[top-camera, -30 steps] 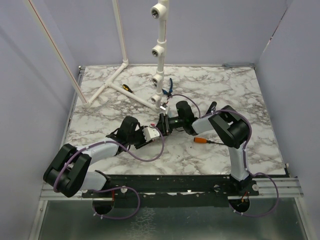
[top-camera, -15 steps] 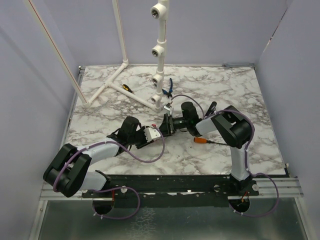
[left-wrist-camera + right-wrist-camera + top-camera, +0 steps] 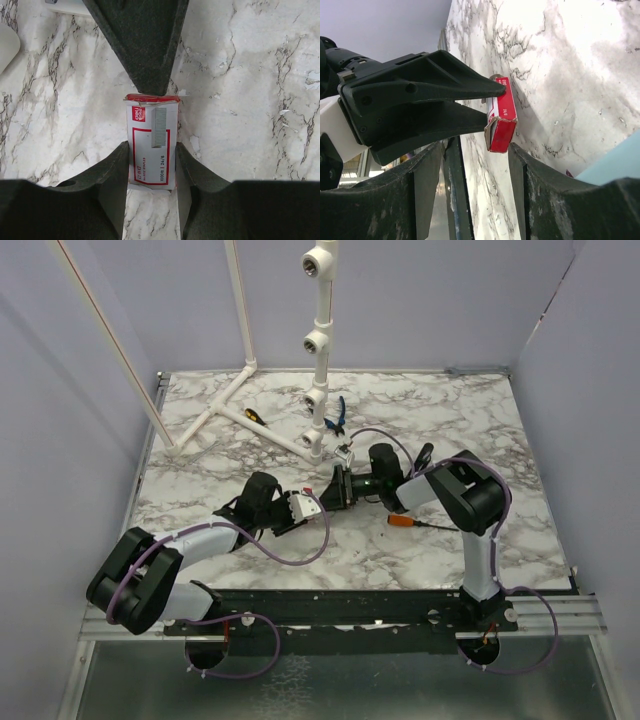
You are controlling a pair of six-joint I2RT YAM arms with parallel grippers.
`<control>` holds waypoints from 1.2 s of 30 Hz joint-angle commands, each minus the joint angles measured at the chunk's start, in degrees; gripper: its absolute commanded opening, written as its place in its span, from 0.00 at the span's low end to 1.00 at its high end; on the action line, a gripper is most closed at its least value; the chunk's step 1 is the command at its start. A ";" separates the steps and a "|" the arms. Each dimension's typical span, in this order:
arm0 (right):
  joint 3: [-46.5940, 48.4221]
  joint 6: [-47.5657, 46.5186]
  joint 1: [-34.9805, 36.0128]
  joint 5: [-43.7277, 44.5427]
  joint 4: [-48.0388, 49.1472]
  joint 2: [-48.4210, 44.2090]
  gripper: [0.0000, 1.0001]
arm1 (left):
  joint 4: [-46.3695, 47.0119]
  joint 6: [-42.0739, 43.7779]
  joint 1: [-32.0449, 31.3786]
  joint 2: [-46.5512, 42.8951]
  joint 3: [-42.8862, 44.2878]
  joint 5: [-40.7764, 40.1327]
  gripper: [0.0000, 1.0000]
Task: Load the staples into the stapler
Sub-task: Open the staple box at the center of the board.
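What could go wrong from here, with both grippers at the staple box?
1. The left gripper pinches the staple box by one end only. A push from the right gripper at the far end could twist or crush the cardboard.
2. In the right wrist view the box's end looks open, so tilting it may spill its contents.
3. The right jaws stand open close to the left fingers; closing may clip them.

On the marble table (image 3: 500, 440) rest an orange-handled screwdriver (image 3: 402, 522), blue pliers (image 3: 338, 412) and a white pipe frame (image 3: 270, 433).
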 commanded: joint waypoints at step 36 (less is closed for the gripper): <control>2.02 -0.52 4.07 5.02 -9.49 4.00 0.57 | 2.10 0.51 -0.38 -0.24 0.71 1.57 0.24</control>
